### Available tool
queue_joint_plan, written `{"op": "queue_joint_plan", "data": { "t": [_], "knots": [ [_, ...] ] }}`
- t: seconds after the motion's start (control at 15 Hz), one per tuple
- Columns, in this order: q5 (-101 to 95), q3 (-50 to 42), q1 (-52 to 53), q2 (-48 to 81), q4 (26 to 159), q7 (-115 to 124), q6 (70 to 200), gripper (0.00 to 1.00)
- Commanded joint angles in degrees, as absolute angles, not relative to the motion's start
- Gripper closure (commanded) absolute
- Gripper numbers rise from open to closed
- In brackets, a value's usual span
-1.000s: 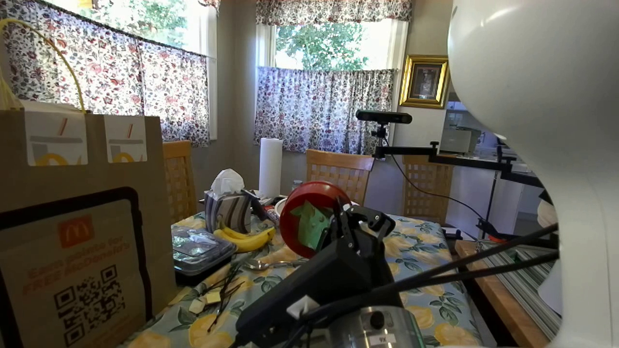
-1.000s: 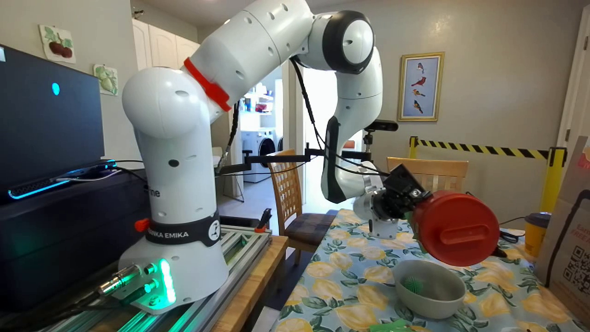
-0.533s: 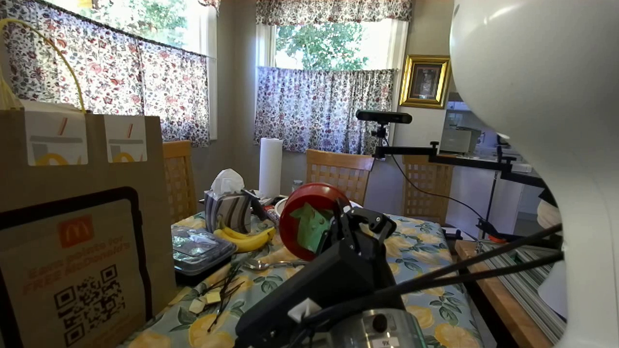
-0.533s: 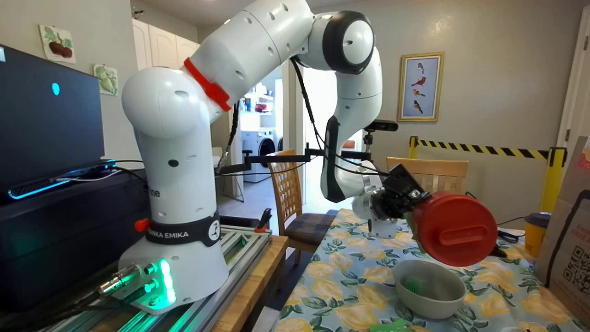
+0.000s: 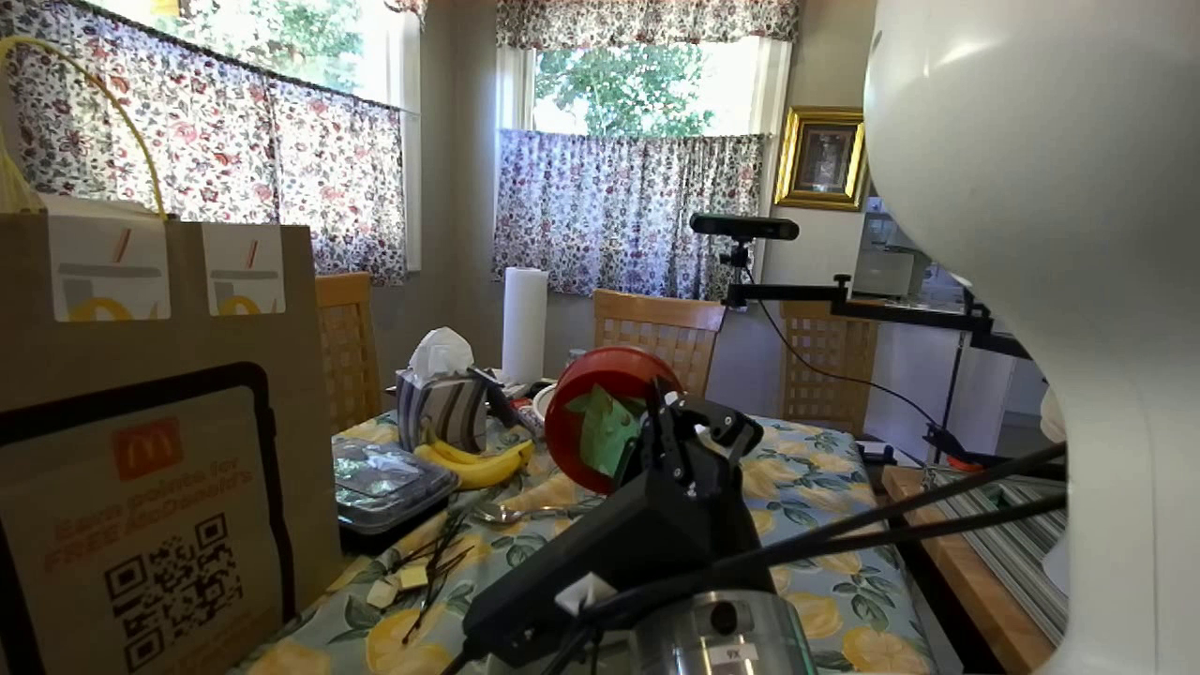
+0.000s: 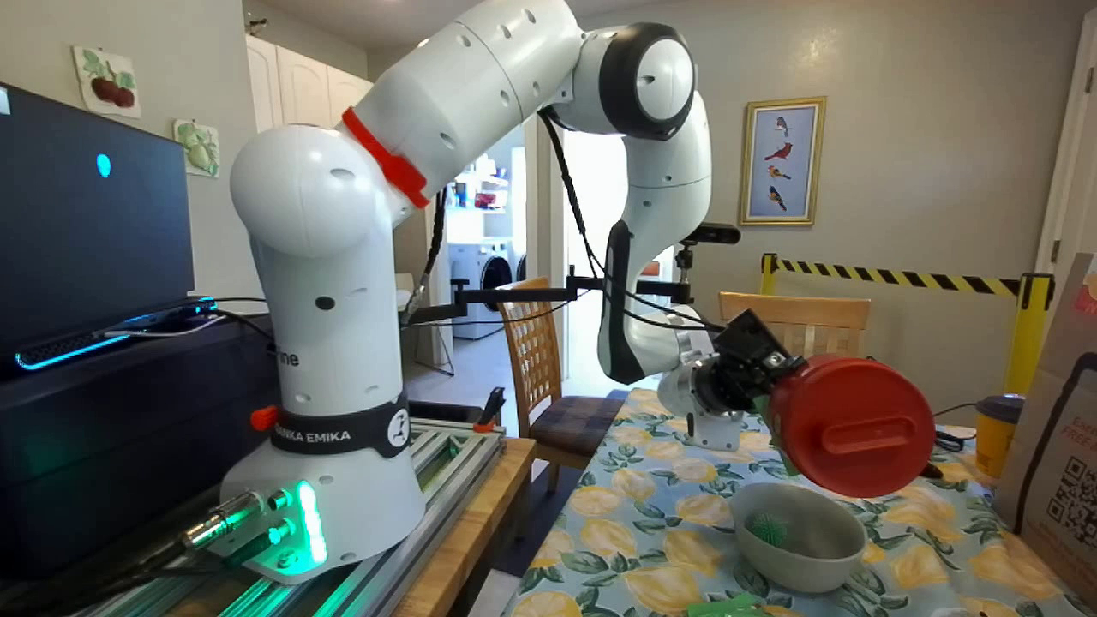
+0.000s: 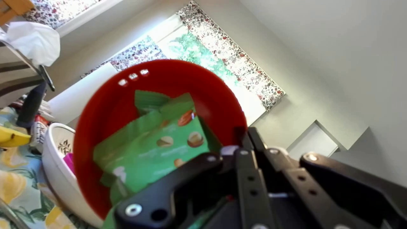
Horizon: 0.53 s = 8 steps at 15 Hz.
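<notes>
My gripper [image 7: 249, 136] is shut on the rim of a red bowl [image 7: 219, 101], pinching it between the fingertips. The red bowl is tipped on its side above the table, its opening turned toward the wrist camera. A green packet [image 7: 159, 140] with nut pictures lies inside it. The bowl also shows in both exterior views, opening visible [image 5: 567, 417] and flat base visible [image 6: 857, 428]. In an exterior view a grey bowl [image 6: 806, 557] holding a green spiky ball [image 6: 768, 530] stands on the table below the red bowl.
Bananas [image 5: 483, 466], a spoon [image 5: 506, 514], a lidded plastic container [image 5: 384, 483], a tissue box [image 5: 441, 412] and a paper bag [image 5: 169, 375] stand on the table. A white bowl [image 7: 60, 181] shows in the wrist view. A green piece [image 6: 728, 607] lies near the grey bowl.
The gripper and red bowl dip very slightly, then rise a little and shift slightly outward from the robot base. The grip on the bowl and the packet inside look the same.
</notes>
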State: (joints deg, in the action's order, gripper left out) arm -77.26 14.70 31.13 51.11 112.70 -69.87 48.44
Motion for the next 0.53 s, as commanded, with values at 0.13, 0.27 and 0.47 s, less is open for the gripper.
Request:
{"op": "queue_joint_plan", "data": {
  "t": [0.13,0.27,0.47],
  "knots": [
    [-77.47,10.92,34.95,51.81,113.09,-72.57,47.7,0.99],
    [-77.61,10.4,35.58,51.96,113.24,-73.07,47.7,0.99],
    [-78.04,10.08,36.31,51.86,113.57,-73.52,47.7,0.99]
  ]
}}
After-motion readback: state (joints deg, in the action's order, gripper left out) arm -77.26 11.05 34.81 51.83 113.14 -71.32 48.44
